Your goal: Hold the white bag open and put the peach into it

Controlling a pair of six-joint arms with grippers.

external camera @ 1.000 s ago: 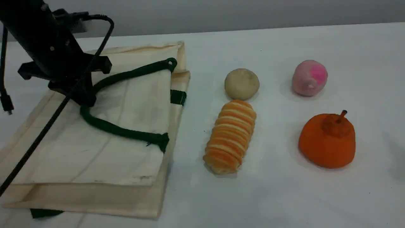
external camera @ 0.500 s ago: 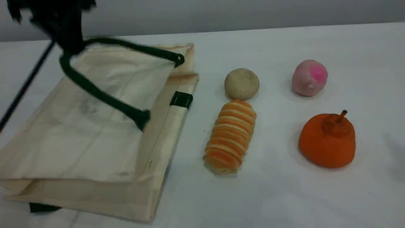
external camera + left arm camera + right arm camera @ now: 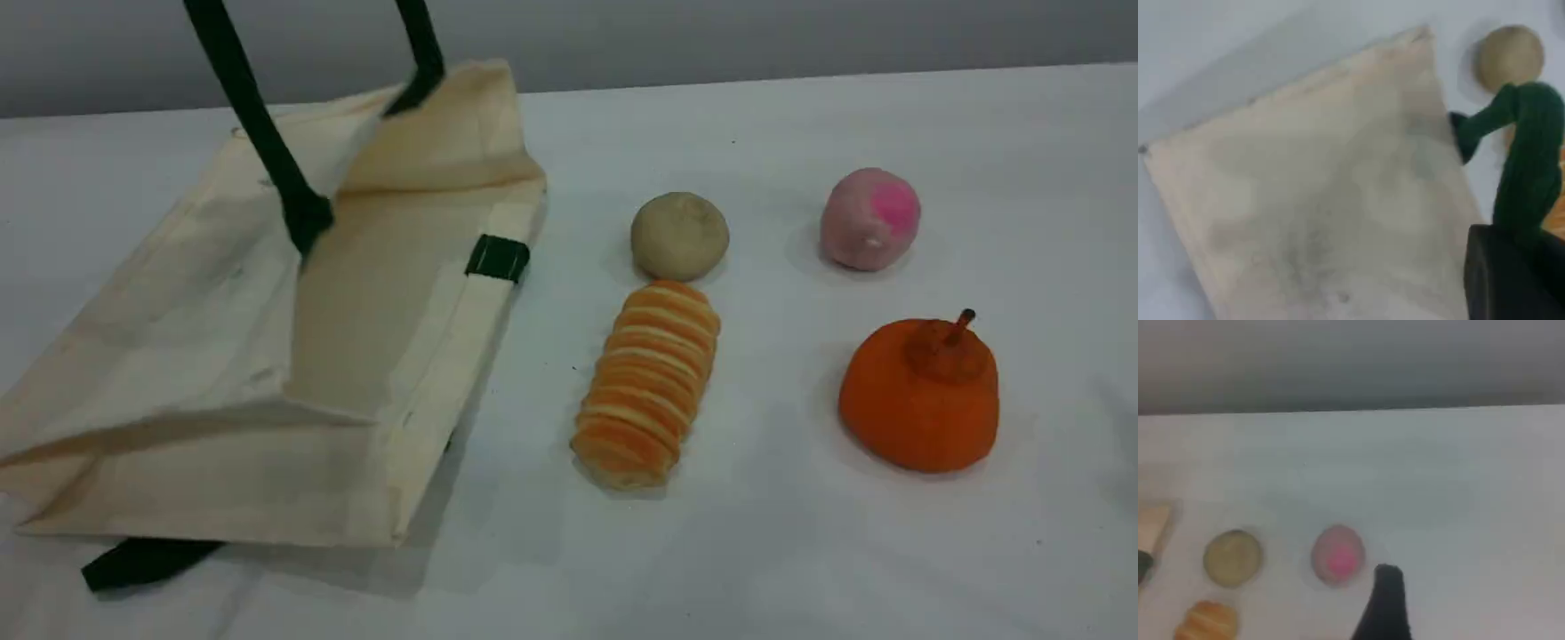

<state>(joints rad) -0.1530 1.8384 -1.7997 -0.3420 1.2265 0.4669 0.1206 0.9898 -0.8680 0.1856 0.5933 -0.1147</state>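
The white bag (image 3: 222,356) lies at the left of the table with its mouth gaping toward the right. One dark green rope handle (image 3: 258,124) runs taut up past the top edge of the scene view, lifting the bag's upper side. In the left wrist view that handle (image 3: 1531,153) ends in my left gripper (image 3: 1515,267), which is shut on it above the bag's cloth (image 3: 1325,200). The peach (image 3: 869,219), pale pink with a magenta patch, rests on the table at the far right. In the right wrist view my right gripper (image 3: 1386,603) hovers open just right of the peach (image 3: 1338,555), holding nothing.
A beige ball (image 3: 679,236) and a striped orange bread roll (image 3: 647,382) lie between the bag and the peach. A large orange stemmed fruit (image 3: 920,396) sits in front of the peach. The bag's other handle (image 3: 142,562) sticks out beneath its near edge.
My left arm has risen out of the scene view with the handle. The bag's upper side has lifted and its mouth has opened. The fruits have not moved.
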